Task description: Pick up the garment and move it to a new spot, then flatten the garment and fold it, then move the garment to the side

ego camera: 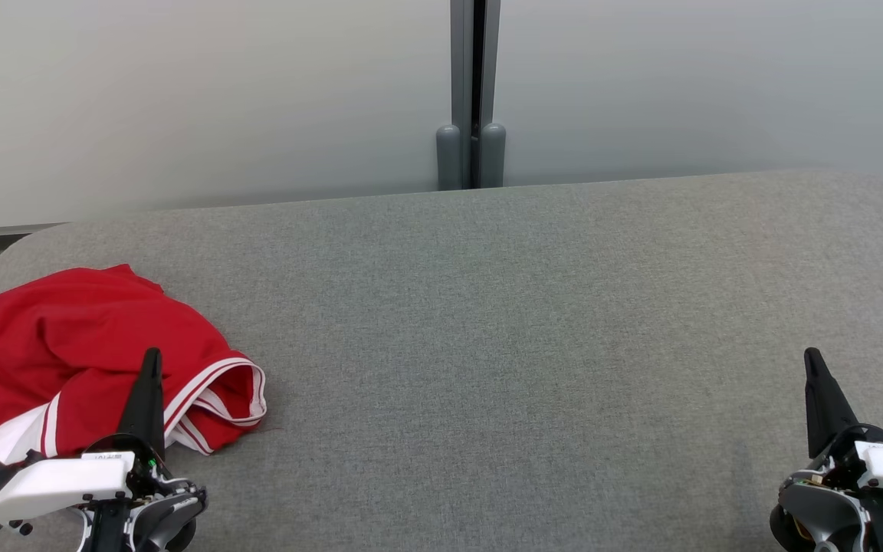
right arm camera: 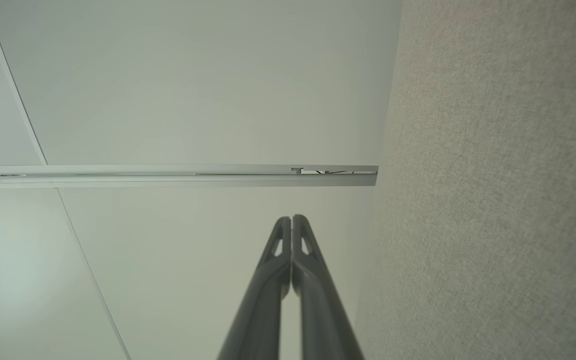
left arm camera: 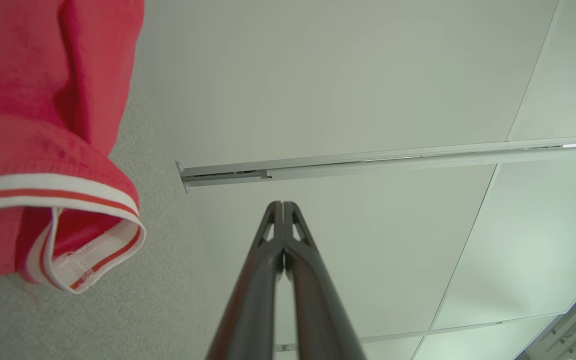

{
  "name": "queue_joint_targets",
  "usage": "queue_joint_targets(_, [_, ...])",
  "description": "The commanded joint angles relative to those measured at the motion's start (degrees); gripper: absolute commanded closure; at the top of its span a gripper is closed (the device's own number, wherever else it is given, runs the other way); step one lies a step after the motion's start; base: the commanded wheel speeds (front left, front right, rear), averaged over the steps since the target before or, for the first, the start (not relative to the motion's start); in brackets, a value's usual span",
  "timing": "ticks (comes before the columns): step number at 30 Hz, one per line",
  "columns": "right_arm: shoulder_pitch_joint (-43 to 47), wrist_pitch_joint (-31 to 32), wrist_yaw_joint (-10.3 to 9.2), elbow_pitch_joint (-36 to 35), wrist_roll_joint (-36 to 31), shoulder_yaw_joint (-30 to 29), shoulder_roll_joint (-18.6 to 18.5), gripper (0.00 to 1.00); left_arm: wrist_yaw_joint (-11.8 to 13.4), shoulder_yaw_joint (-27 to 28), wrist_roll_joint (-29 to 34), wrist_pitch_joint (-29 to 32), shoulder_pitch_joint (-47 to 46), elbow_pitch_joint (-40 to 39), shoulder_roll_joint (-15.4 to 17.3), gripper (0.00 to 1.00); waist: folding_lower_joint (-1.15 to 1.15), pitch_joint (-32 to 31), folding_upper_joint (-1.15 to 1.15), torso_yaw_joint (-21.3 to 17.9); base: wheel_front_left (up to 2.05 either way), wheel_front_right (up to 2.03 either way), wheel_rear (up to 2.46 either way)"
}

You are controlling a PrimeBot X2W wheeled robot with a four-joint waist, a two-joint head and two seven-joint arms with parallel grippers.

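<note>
A red garment (ego camera: 66,345) with white-and-red striped trim lies crumpled at the left end of the grey fabric surface (ego camera: 487,322). My left gripper (ego camera: 152,356) stands shut at the lower left, its dark tip in front of the cloth and holding nothing. The left wrist view shows the garment (left arm camera: 43,125) off to the left of my shut left gripper (left arm camera: 283,205), apart from it. At the lower right, my right gripper (ego camera: 812,354) is shut and empty over bare fabric, and in its own wrist view the right gripper (right arm camera: 291,218) has both fingers pressed together.
The grey surface has rounded corners and ends at a pale partition wall (ego camera: 219,100) with a grey post (ego camera: 472,92) behind its middle. The padded surface (right arm camera: 493,175) runs along the right side of the right wrist view.
</note>
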Motion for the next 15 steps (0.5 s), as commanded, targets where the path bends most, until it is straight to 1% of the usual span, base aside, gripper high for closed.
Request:
queue_joint_targets(1, [-0.55,0.08,0.0,0.04,-0.29,0.04,-0.06,1.0,-0.24,0.12,0.08,0.11,-0.72,0.06,0.13,1.0,0.0,0.0,0.0,0.0,0.0,0.0,0.0])
queue_joint_targets(15, [-0.55,0.08,0.0,0.04,-0.29,0.04,-0.06,1.0,-0.24,0.12,0.08,0.11,-0.72,0.06,0.13,1.0,0.0,0.0,0.0,0.0,0.0,0.0,0.0])
